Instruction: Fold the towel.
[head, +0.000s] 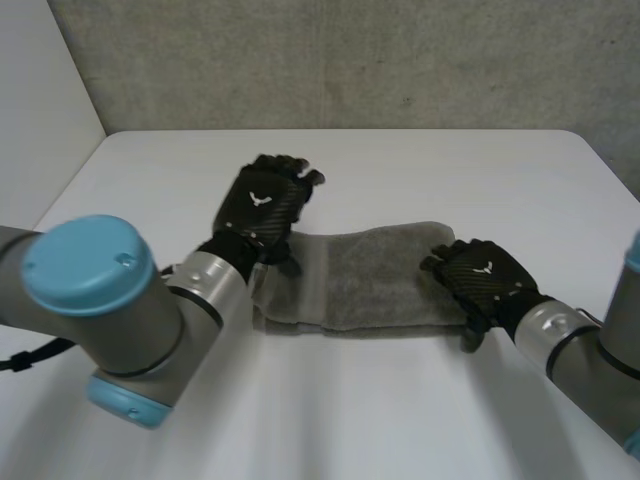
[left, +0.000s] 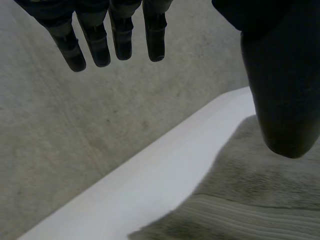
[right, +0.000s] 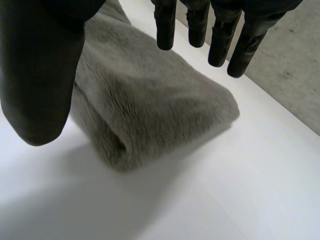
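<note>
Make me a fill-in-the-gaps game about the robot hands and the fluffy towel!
1. The towel lies on a table that is ___ in colour.
2. The towel itself is ___ in colour.
3. The left hand and the right hand are both ___ in colour.
4. Neither hand grips anything, so each hand is ___, not shut.
Missing words: white, grey, black, open.

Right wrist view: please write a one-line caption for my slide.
Open right hand above the folded end of the grey towel on the white table.
</note>
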